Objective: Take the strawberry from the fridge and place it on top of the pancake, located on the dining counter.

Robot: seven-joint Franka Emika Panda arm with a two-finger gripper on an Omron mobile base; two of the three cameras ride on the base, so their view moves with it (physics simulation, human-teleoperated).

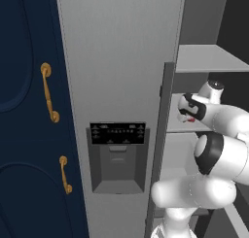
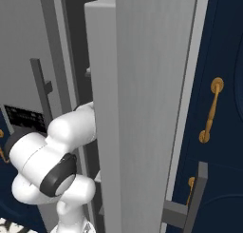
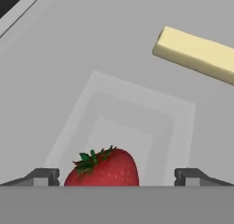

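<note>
1. In the hand view the strawberry [image 3: 104, 168] sits at the bottom centre of the frame, red with a green leafy cap pointing to the upper left, resting on a grey fridge shelf [image 3: 91, 58].
2. The gripper [image 3: 117, 176] is spread wide: one dark fingertip shows at the lower left of the frame and the other at the lower right, with the berry between them and touching neither.
3. A pale yellow stick [image 3: 196, 54] lies on the same shelf at the upper right of the hand view, well apart from the berry.
4. The shelf surface around the berry shows a stepped, rectangular pattern of lighter grey.
5. In the left base view the fridge [image 1: 121, 86] fills the centre, its dark dispenser panel [image 1: 117, 133] just below the middle, and the white arm reaches into the open compartment at the right of the frame.
6. A small patch of red [image 1: 191, 119] shows there beside the hand, above a grey shelf.
7. A navy cabinet [image 1: 29, 135] with gold handles [image 1: 48, 91] stands at the left of that frame.
8. In the right base view the open grey fridge door [image 2: 147, 108] stands in the centre, with the arm passing behind it from the lower left.
</note>
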